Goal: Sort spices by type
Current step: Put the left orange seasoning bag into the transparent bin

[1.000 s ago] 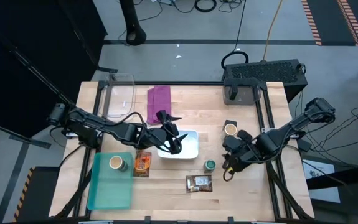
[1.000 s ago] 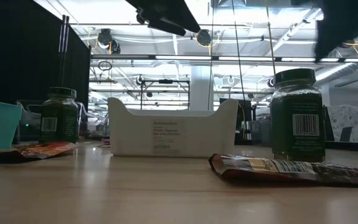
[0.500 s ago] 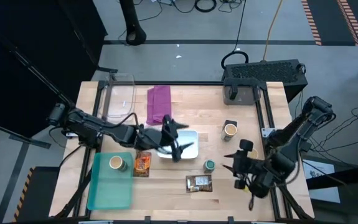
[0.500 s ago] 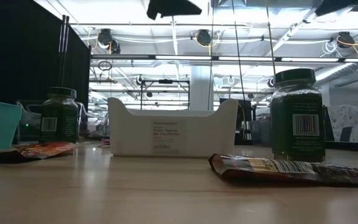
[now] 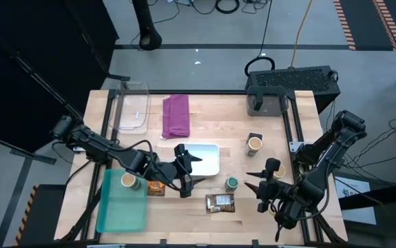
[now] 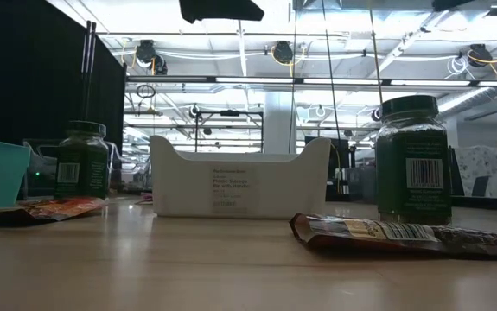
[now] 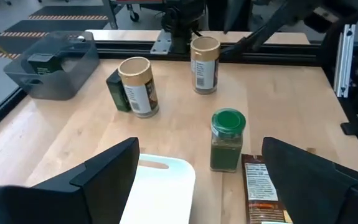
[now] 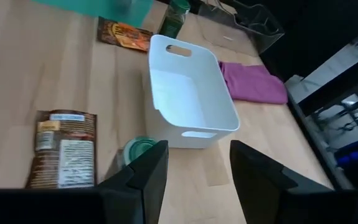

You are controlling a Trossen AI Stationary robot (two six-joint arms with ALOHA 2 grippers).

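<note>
Left pincer (image 5: 186, 176) pulled back off white bin (image 5: 208, 160), fingers apart; green-lidded jar (image 7: 227, 139) upright; right pincer (image 5: 259, 186) apart.

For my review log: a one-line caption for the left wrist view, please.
Open left gripper above the white bin, facing a green-lidded jar, two tan-lidded jars and a brown packet.

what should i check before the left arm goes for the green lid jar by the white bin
1. Left gripper fingers open, nothing held: ok.
2. Green-lid jar upright, lid on: ok.
3. Room around the jar: dark brown packet lies close beside it, white bin on the other side: not ok, tight.
4. White bin empty: ok.
5. Right gripper clear of the jar: cannot tell, it hovers near, fingers open.
6. Tan-lid jars well off the approach: ok.
</note>
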